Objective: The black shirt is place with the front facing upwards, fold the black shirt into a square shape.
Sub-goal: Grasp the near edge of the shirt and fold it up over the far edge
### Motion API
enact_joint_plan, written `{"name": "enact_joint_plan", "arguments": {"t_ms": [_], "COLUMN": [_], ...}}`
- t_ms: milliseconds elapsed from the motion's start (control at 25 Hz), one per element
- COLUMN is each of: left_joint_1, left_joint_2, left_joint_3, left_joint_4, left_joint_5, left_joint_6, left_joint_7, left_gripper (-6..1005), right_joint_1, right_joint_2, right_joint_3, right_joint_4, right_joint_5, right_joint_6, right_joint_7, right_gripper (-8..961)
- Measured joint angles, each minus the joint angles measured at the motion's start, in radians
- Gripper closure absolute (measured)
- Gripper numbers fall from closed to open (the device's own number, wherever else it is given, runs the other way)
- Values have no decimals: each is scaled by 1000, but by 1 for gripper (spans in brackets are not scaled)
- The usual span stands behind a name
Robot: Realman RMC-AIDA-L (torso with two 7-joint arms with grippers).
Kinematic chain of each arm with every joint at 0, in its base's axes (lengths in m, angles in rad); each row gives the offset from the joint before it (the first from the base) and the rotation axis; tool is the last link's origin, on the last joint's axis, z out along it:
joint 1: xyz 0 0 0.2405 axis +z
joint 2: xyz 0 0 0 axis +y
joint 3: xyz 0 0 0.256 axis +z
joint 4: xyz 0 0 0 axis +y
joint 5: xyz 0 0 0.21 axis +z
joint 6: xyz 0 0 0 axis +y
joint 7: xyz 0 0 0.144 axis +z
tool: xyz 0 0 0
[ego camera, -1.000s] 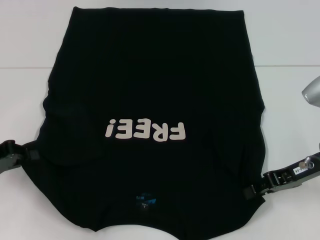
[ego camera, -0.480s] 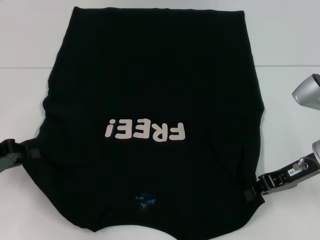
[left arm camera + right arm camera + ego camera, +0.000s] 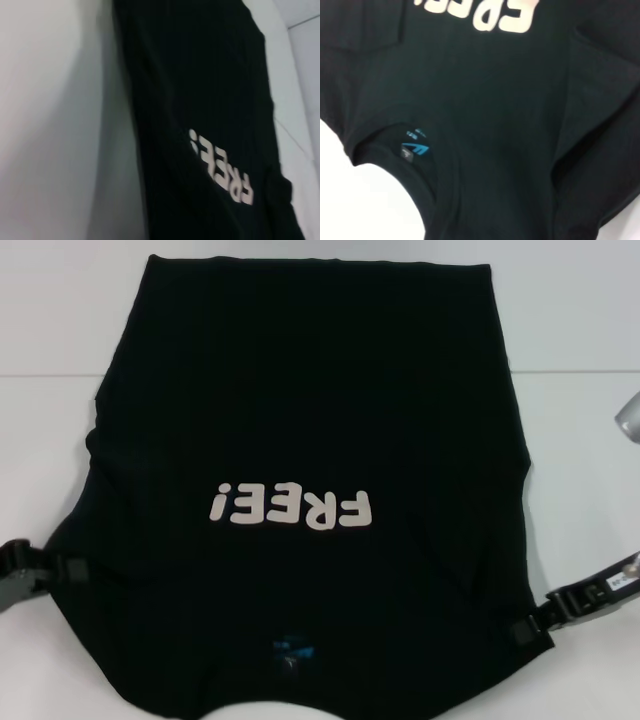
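Note:
The black shirt (image 3: 300, 410) lies front up on the white table, its off-white "FREE!" lettering (image 3: 292, 506) upside down to me and its blue neck label (image 3: 293, 648) at the near edge. My left gripper (image 3: 72, 568) pinches the shirt's left side below the lettering. On the opposite side my right gripper (image 3: 525, 628) grips the shirt's near right corner. The left wrist view runs along the shirt (image 3: 200, 100) and its lettering (image 3: 220, 167). The right wrist view shows the collar and label (image 3: 415, 148).
Bare white table (image 3: 580, 470) flanks the shirt on both sides, with a seam line (image 3: 570, 372) running across it farther back. A silver part of my right arm (image 3: 630, 420) shows at the right edge.
The left gripper moved toward the near edge and the right one slightly outward, drawing the shirt's near part with them. The collar edge has slid lower in the head view. The silver arm part shifted.

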Motion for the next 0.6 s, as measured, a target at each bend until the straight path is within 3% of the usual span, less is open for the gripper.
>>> {"name": "enact_joint_plan", "arguments": {"t_ms": [320, 600], "left_joint_1": [72, 114], "left_joint_2": [-1, -19], "left_joint_3": [-63, -56], "left_joint_4": [2, 4], "left_joint_5": [10, 120], "left_joint_6": [208, 368], "left_joint_7": [-5, -45], "left_gripper": [972, 972], "right_joint_1": [-31, -63], "right_joint_2": [-45, -45], "right_joint_3": [39, 22], "right_joint_4": [0, 2], "right_joint_5": [-7, -37], "right_joint_6": [-164, -268], "right_joint_7": [-138, -195], "right_gripper": [897, 898]}}
